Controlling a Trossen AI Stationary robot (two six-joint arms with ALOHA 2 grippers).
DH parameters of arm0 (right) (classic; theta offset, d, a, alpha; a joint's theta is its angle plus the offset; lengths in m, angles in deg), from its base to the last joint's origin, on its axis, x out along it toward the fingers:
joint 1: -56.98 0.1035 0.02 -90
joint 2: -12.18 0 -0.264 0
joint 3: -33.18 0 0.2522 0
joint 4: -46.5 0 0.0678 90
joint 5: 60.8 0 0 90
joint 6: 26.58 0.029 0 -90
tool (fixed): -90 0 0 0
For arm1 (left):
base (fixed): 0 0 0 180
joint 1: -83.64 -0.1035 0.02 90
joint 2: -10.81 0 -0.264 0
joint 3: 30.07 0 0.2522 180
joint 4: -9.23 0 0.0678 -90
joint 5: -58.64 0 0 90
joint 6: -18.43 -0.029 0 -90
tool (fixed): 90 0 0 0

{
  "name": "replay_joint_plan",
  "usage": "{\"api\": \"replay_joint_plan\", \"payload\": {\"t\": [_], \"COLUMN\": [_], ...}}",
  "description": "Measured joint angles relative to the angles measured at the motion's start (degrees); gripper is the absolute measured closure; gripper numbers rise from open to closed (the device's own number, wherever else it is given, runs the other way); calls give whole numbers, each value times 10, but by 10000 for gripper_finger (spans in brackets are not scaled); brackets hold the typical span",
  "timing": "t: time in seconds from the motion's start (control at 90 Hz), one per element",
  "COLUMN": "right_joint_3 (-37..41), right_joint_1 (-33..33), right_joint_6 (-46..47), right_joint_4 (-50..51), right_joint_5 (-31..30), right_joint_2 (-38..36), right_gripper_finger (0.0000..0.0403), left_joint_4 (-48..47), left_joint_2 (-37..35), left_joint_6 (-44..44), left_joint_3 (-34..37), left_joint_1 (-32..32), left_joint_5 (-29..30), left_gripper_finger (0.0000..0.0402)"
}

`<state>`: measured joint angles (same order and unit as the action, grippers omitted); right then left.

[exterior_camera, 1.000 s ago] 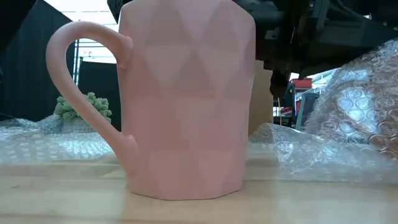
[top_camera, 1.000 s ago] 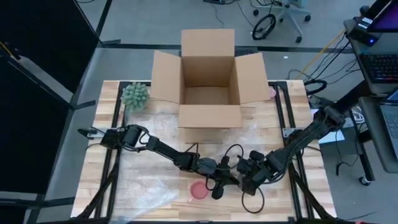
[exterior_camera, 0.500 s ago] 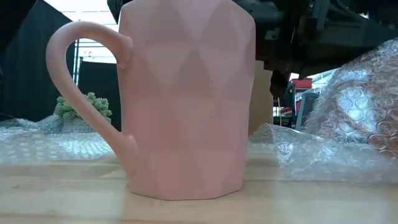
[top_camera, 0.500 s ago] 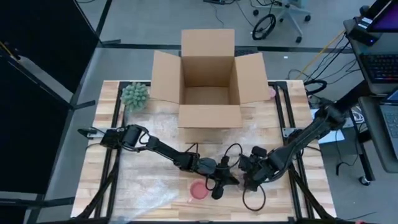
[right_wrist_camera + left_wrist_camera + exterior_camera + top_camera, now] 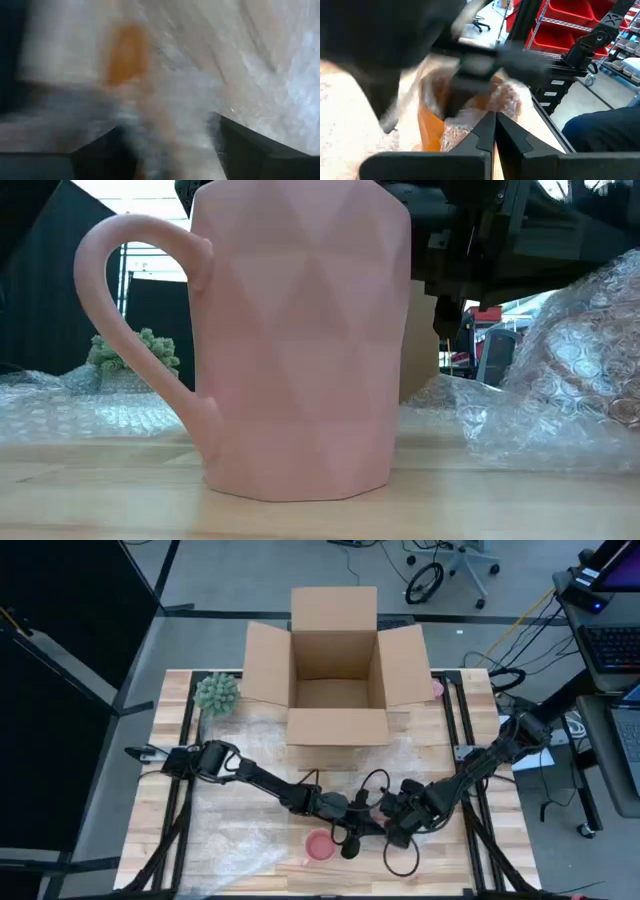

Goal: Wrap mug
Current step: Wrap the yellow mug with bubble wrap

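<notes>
high view: we've got the pale pink faceted ceramic mug (image 5: 318, 846) standing upright on the light wooden bench (image 5: 170, 755), near its front edge, with the clear bubble wrap sheet (image 5: 240, 845) behind and beside it. The left gripper (image 5: 350, 840) sits just beside the mug and the right gripper (image 5: 392, 831) is close on its other side. An open brown cardboard box (image 5: 334, 680) waits at the back and a small green spiky plant ball (image 5: 216, 693) sits by the back left corner.

low view: mug (image 5: 290, 340) fills the shot, handle out to one side, walls totally bare, no wrap on it. Bubble wrap (image 5: 570, 380) is bunched up and lifted beside it, apart from the mug as far as we can tell.

left wrist view: left gripper (image 5: 493, 131) has its fingers pressed together, and crumpled wrap (image 5: 485, 112) lies right at the tips, so we reckon it's pinching the sheet.

right wrist view: right gripper (image 5: 167, 150) has its fingers spread wide with wrap (image 5: 170, 105) between them; whether it really grips any, we can't tell.

progress: well under way we'd say. Sheet gathered on one side, already round another, orange-brown mug. Closing it up is all left.
</notes>
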<state>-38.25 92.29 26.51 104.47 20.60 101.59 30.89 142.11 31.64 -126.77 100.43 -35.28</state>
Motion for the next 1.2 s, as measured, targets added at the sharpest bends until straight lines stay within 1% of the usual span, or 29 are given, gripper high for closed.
{"api": "replay_joint_plan", "payload": {"t": [0.189,0.256,0.333,0.4,0.467,0.611,0.711,0.833,0.9,0.967,1.089,1.156,1.2], "right_joint_3": [-97,-110,-107,-84,-46,59,101,109,107,102,95,95,95], "right_joint_1": [0,0,2,6,9,10,9,9,9,7,3,3,3], "right_joint_6": [-31,-31,-20,-3,6,42,77,77,70,56,41,39,37], "right_joint_4": [113,142,151,131,78,-52,-109,-124,-126,-126,-121,-119,-120], "right_joint_5": [-6,-20,-41,-61,-62,-20,-3,5,6,7,12,13,13], "right_joint_2": [-1,-1,-1,-1,1,6,2,1,0,1,2,2,2], "right_gripper_finger": [193,193,193,193,193,193,193,193,193,193,193,193,193], "left_joint_4": [0,0,0,0,1,7,41,99,102,86,20,-10,-9], "left_joint_2": [0,0,0,0,0,0,3,3,2,2,12,20,23], "left_joint_6": [0,0,0,0,0,0,0,-3,-15,-34,-58,-60,-50], "left_joint_3": [0,0,0,0,0,0,2,-1,-13,-27,-53,-67,-68], "left_joint_1": [0,0,0,0,0,0,0,0,0,0,1,1,1], "left_joint_5": [-1,-1,-1,-1,-4,-4,-4,-4,-4,-3,12,12,13], "left_gripper_finger": [402,402,402,402,402,402,402,402,402,402,402,402,402]}}
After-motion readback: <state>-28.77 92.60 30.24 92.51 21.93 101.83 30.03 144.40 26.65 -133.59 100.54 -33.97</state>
